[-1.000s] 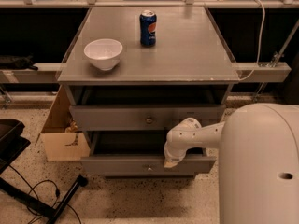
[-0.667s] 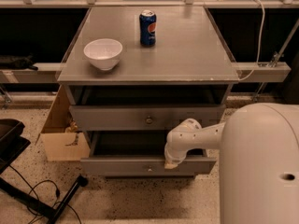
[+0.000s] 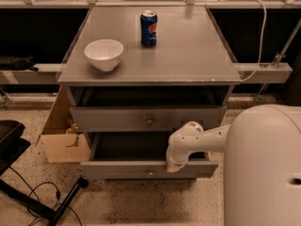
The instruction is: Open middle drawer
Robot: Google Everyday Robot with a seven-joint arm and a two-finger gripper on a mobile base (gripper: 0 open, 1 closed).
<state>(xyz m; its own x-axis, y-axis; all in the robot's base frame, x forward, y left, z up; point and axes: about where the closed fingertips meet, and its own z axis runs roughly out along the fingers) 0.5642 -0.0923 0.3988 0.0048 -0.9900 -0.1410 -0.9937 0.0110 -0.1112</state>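
The grey cabinet (image 3: pixel 221 74) shows two flat drawer fronts with small round knobs. The upper front (image 3: pixel 108 119) stands slightly out. The middle drawer (image 3: pixel 117 169) below it is pulled out further and shows its dark inside. My gripper (image 3: pixel 173 166) comes in on the white arm (image 3: pixel 197 138) from the right. It sits at the top edge of the middle drawer's front, right of the knob (image 3: pixel 149 172). Anything below this drawer is hidden.
A white bowl (image 3: pixel 104 53) and a blue soda can (image 3: pixel 148 28) stand on the cabinet top. A cardboard box (image 3: pixel 61 138) sits on the floor at the left, with a black stand and cables (image 3: pixel 42 206) in front. My white body (image 3: pixel 263 168) fills the lower right.
The middle drawer front and my gripper have come a little further out toward the camera. The bowl, the can and the upper front have not moved.
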